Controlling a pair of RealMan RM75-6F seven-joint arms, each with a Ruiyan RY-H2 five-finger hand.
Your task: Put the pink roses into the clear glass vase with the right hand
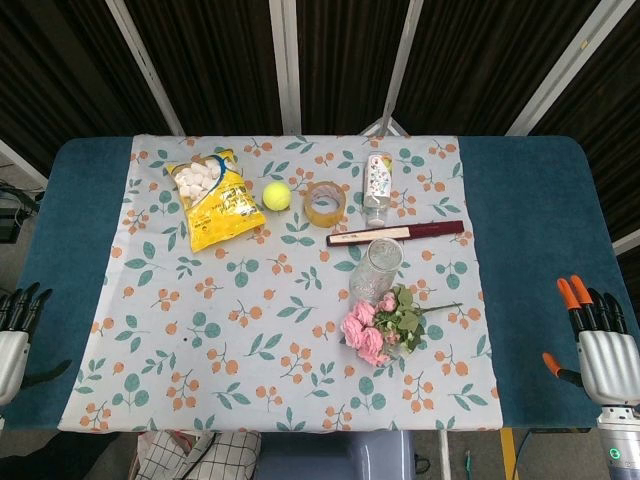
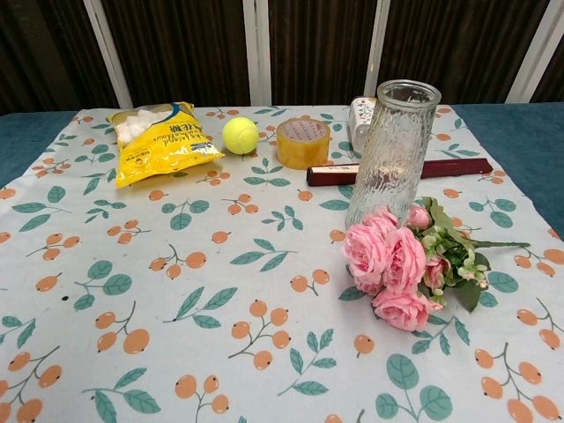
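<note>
A bunch of pink roses (image 1: 378,326) (image 2: 398,263) with green leaves lies flat on the flowered cloth, blooms toward the near left and stem pointing right. The clear glass vase (image 1: 375,268) (image 2: 392,152) stands upright just behind the blooms, touching or nearly touching them. My right hand (image 1: 596,345) hovers at the table's right edge, well to the right of the roses, fingers apart and holding nothing. My left hand (image 1: 14,330) sits at the far left edge, also with fingers spread and nothing in it. Neither hand shows in the chest view.
Behind the vase lie a dark red folded fan (image 1: 395,234) (image 2: 398,170), a small white bottle (image 1: 377,187), a tape roll (image 1: 325,203) (image 2: 303,143), a tennis ball (image 1: 276,195) (image 2: 241,135) and a yellow snack bag (image 1: 214,199) (image 2: 159,139). Blue tablecloth (image 1: 530,220) borders the flowered cloth.
</note>
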